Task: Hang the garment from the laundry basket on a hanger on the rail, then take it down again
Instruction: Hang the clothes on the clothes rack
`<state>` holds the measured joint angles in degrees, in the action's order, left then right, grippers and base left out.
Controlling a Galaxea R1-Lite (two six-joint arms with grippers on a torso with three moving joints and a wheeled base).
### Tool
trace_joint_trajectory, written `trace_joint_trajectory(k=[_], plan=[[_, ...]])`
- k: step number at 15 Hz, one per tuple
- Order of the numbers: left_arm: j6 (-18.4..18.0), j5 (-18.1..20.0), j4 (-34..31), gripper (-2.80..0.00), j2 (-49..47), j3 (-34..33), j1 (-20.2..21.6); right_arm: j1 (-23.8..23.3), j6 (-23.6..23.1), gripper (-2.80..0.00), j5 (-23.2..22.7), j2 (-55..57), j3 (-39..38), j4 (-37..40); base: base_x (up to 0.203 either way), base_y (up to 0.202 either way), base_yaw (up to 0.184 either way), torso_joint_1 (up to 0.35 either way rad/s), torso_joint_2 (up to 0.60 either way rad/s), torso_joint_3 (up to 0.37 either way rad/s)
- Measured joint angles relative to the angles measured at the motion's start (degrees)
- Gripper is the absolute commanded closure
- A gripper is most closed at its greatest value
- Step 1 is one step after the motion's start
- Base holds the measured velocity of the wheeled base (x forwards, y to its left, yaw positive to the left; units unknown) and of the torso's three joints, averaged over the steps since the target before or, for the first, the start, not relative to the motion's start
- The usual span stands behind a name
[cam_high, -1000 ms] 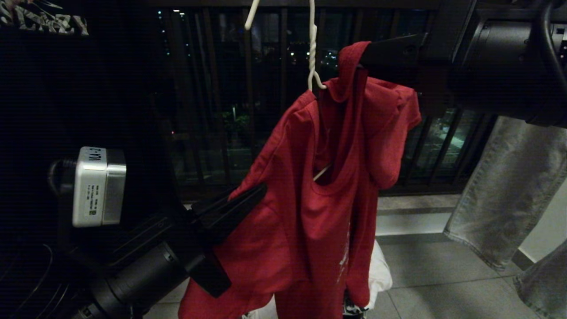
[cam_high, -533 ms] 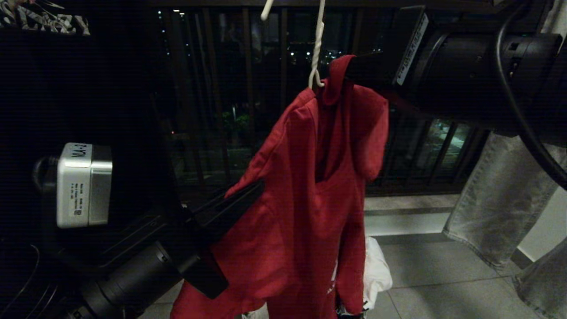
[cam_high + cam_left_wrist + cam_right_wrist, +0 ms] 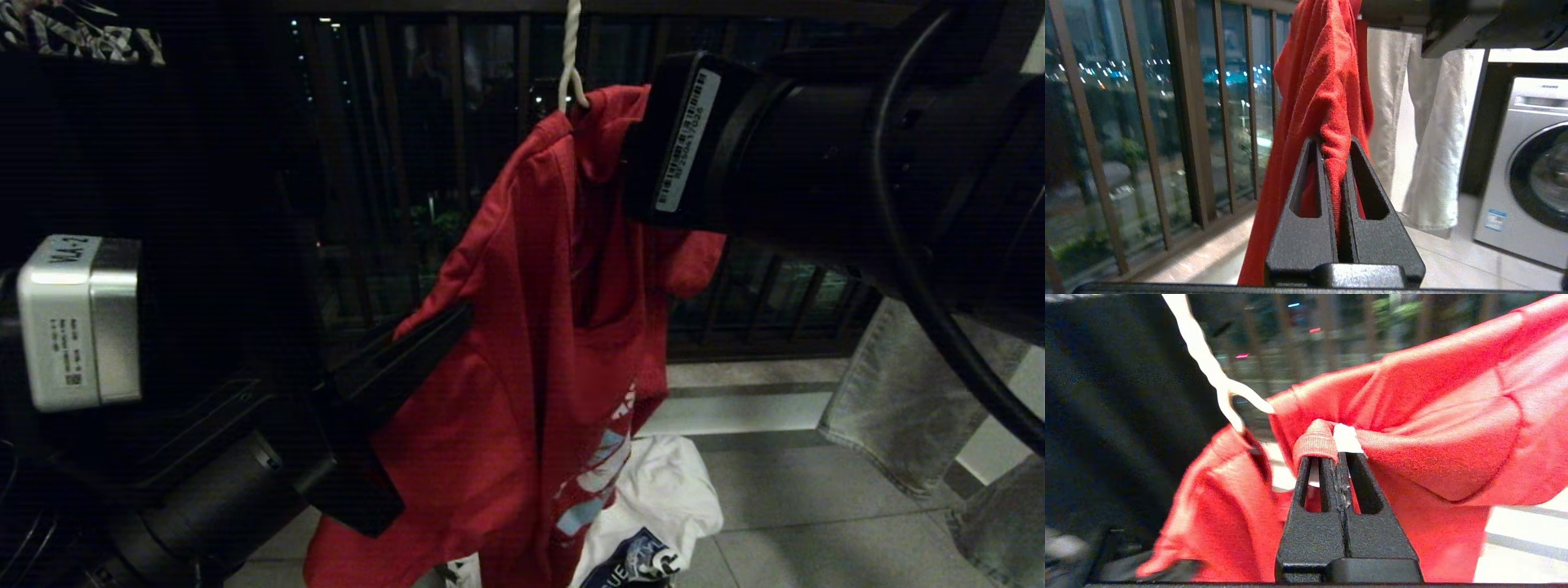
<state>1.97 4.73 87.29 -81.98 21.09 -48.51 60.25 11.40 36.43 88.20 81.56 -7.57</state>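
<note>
The red garment (image 3: 506, 343) hangs bunched from the white wire hanger (image 3: 569, 57), whose twisted neck runs out of the top of the head view. My left gripper (image 3: 457, 318) is shut on a fold at the garment's side, the cloth pinched between its fingers (image 3: 1336, 143). My right gripper (image 3: 1337, 457) is shut on the ribbed collar and its white label, right beside the hanger's neck (image 3: 1208, 363). In the head view the right wrist's body (image 3: 686, 139) covers those fingers. The rail is out of view. The laundry basket is hidden below the garment.
A white T-shirt with a dark print (image 3: 653, 506) lies under the garment. Dark window railing bars (image 3: 457, 163) stand behind. Grey jeans (image 3: 914, 392) hang at the right and a black T-shirt (image 3: 122, 163) at the left. A washing machine (image 3: 1527, 163) and pale cloth (image 3: 1425, 122) stand nearby.
My right arm has swung left and rolled, carrying the collar against the hanger's neck. The hanger and garment have risen, and the chest graphic now shows. The left gripper keeps its hold.
</note>
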Motion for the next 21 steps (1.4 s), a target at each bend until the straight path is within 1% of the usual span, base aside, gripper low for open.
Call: trace_joint_trajectory(k=[2, 5, 6, 7, 11, 15, 21], plan=[[-0.59, -0.04, -0.03, 0.00, 0.40, 0.07, 0.00, 1.40, -3.20, 0.00, 4.67, 0.54, 0.65, -0.66, 0.000, 0.000, 0.000, 0.000, 0.00, 0.000], [-0.79, -0.07, -0.06, 0.00, 0.91, 0.24, 0.06, 2.40, -6.03, 0.00, 10.48, 1.30, 2.08, -2.20, 0.000, 0.000, 0.000, 0.000, 0.00, 0.000], [-0.81, -0.20, -0.06, 0.00, 1.07, 0.34, 0.06, 2.72, -6.30, -2.80, 12.10, 1.40, 2.22, -2.60, 0.000, 0.000, 0.000, 0.000, 0.00, 0.000], [-0.82, -0.53, -0.08, 0.00, 1.17, 0.44, 0.13, 3.10, -6.36, -2.80, 13.32, 1.49, 2.28, -2.82, 0.000, 0.000, 0.000, 0.000, 0.00, 0.000], [-0.87, -0.82, -0.10, 0.00, 1.55, 1.23, 0.58, 5.63, -6.45, -2.80, 14.92, 1.52, 2.07, -2.57, 0.000, 0.000, 0.000, 0.000, 0.00, 0.000], [-0.86, -0.81, -0.10, 0.00, 2.05, 2.17, 1.71, 8.75, -6.50, -2.80, 14.97, 1.68, 1.28, -2.21, 0.000, 0.000, 0.000, 0.000, 0.00, 0.000], [-0.81, -0.82, -0.11, 0.00, 2.72, 3.05, 3.02, 12.44, -6.45, -2.80, 14.95, 0.93, -2.37, -2.19, 0.000, 0.000, 0.000, 0.000, 0.00, 0.000]])
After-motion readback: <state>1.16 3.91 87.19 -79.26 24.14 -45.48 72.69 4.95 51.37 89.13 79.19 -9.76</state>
